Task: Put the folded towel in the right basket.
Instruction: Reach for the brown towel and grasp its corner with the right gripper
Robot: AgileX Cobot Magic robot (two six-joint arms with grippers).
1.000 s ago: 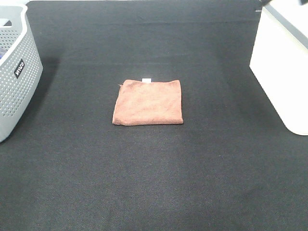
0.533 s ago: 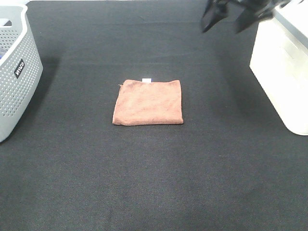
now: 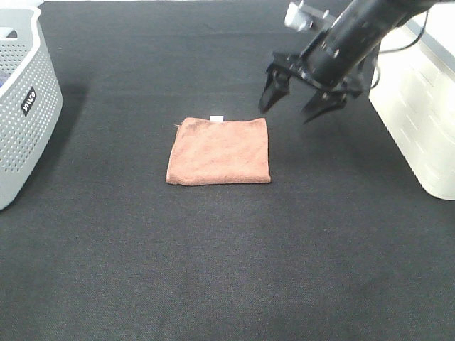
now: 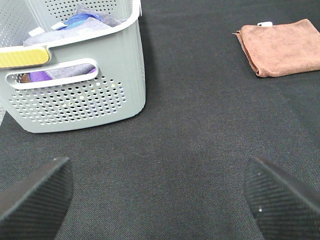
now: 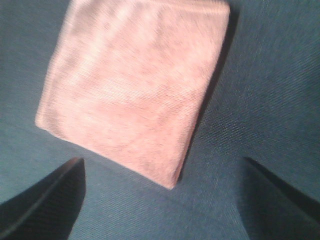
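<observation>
The folded brown towel lies flat on the black table, near the middle. It also shows in the left wrist view and the right wrist view. My right gripper is open and empty, in the air just right of and behind the towel's far right corner. The white right basket stands at the table's right edge. My left gripper is open and empty, near the grey basket; the exterior view does not show it.
A grey perforated basket with clothes in it stands at the left edge; it also shows in the left wrist view. The black table cloth covers the whole surface.
My right arm has come in from the upper right and moved down and left toward the towel. The towel has not moved.
</observation>
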